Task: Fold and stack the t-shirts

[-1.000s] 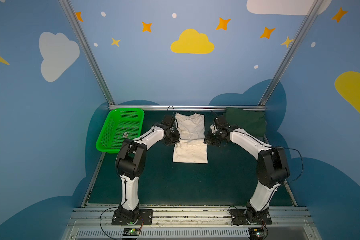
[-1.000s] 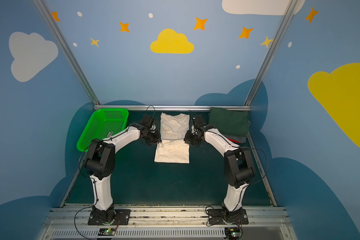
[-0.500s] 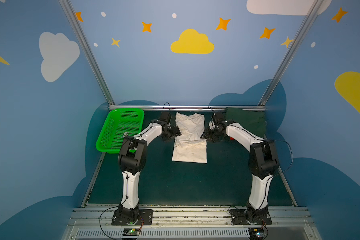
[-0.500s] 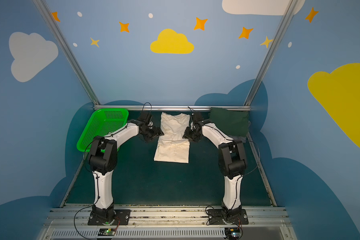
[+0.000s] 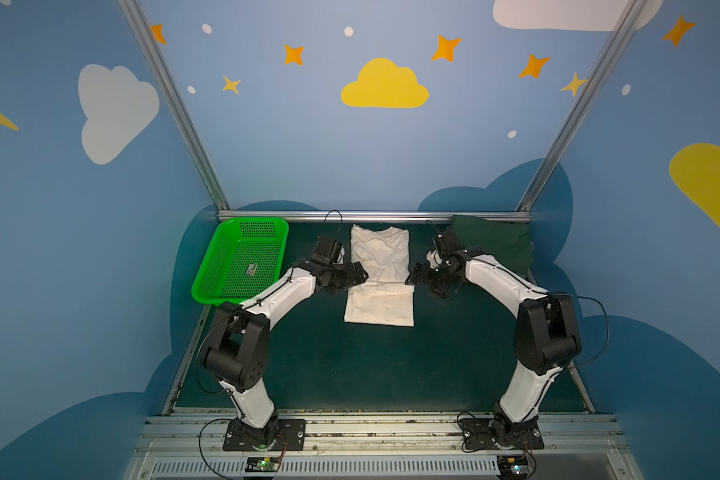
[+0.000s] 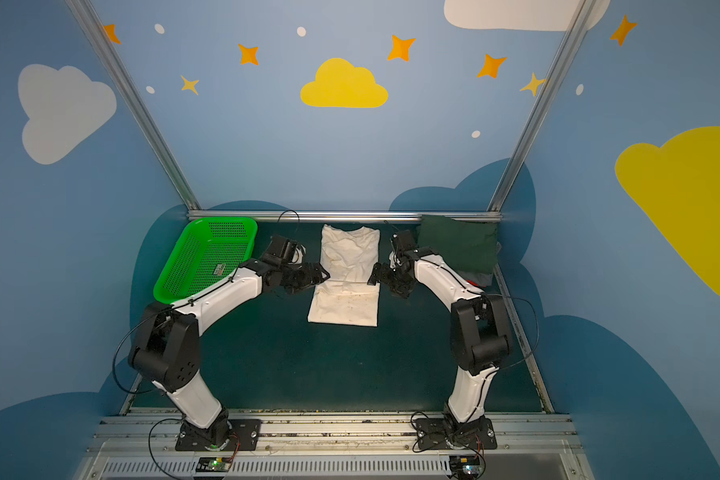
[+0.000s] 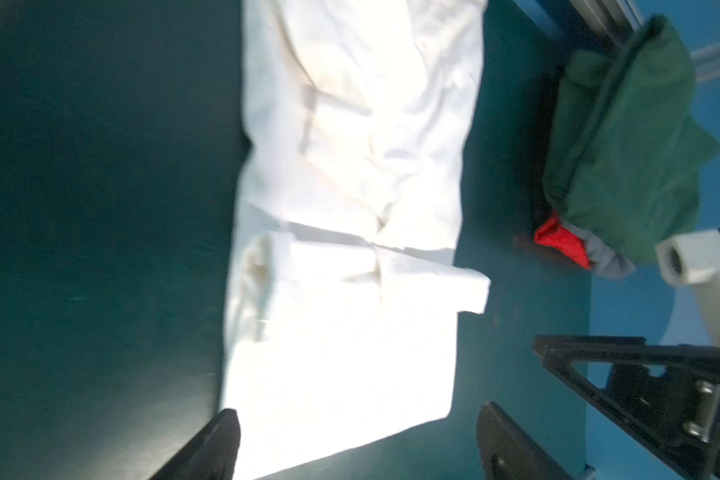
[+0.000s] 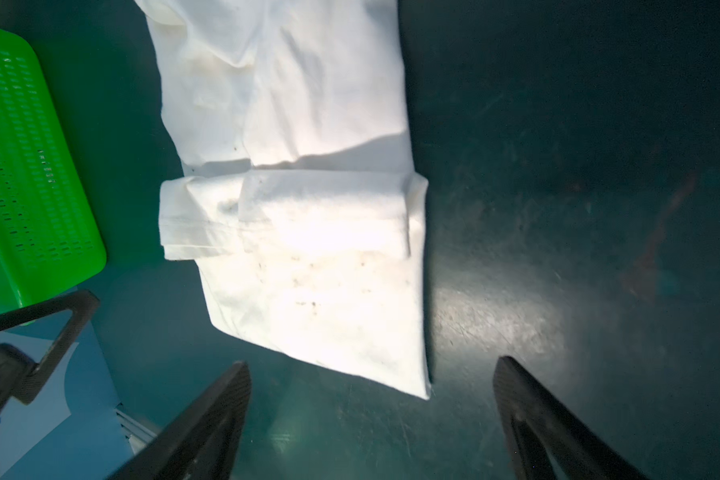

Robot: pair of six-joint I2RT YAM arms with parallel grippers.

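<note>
Left gripper point(image 5: 360, 275) point(image 7: 358, 413): jaws are standing wide apart and gripping nothing, sitting just at the left edge of the cream tee point(image 5: 378, 299). Right gripper point(image 5: 414, 276) point(image 8: 373, 365): jaws are likewise spread and empty, facing the tee's right edge. Neither is touching the cloth.

The cream tee is lying flat mid-surface between the two grippers. Its long axis is running from the near side toward the back rail, with the collar pointing at the back wall. The hem end is lying doubled over the body, so a cross-fold is running side to side level with the jaws. Small dark specks are showing on the near panel in the right wrist view.

The dark green tee point(image 5: 495, 247) is sitting folded in the back right corner, with the red tee point(image 7: 562, 245) and grey tee point(image 7: 605, 259) peeking out beneath it. The green basket point(image 5: 221, 253) is resting at back left on the surface point(image 5: 371, 365).
</note>
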